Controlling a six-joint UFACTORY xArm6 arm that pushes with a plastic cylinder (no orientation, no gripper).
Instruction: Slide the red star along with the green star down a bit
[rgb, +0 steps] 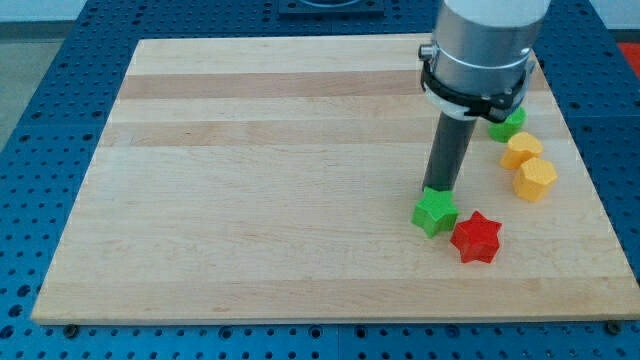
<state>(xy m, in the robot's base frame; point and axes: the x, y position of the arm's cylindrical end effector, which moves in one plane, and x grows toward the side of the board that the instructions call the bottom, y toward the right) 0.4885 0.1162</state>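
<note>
The green star (435, 212) lies on the wooden board (270, 180) at the view's lower right. The red star (476, 237) lies just right of and below it, touching it or nearly so. My tip (438, 189) is at the green star's upper edge, seemingly in contact with it. The dark rod rises from there to the arm's grey cylinder (485, 50) at the view's top right.
A green block (508, 124) sits partly hidden behind the arm near the board's right edge. Two yellow blocks, one (522, 150) above the other (535, 178), lie just below it, right of the rod. A blue perforated table surrounds the board.
</note>
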